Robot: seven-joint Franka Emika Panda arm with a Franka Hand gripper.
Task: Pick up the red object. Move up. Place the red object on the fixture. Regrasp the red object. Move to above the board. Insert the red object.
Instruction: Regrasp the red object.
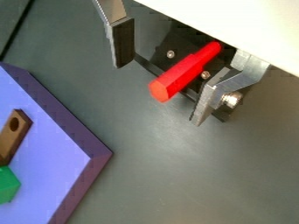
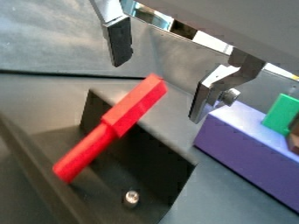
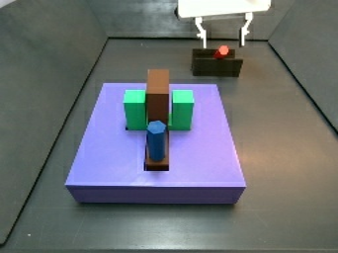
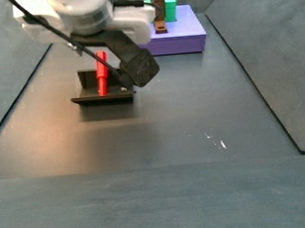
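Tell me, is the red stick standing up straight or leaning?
Leaning. The red object rests tilted against the fixture; the open gripper hovers above, not touching it.

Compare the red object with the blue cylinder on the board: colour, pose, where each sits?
Colour: the red object is bright red; the blue cylinder is blue.
Pose: the red object leans tilted; the blue cylinder stands upright.
Place: the red object rests on the fixture, between the fingers of the open end effector but untouched by them; the blue cylinder stands on the board, away from the end effector.
Shared: both are short pegs.
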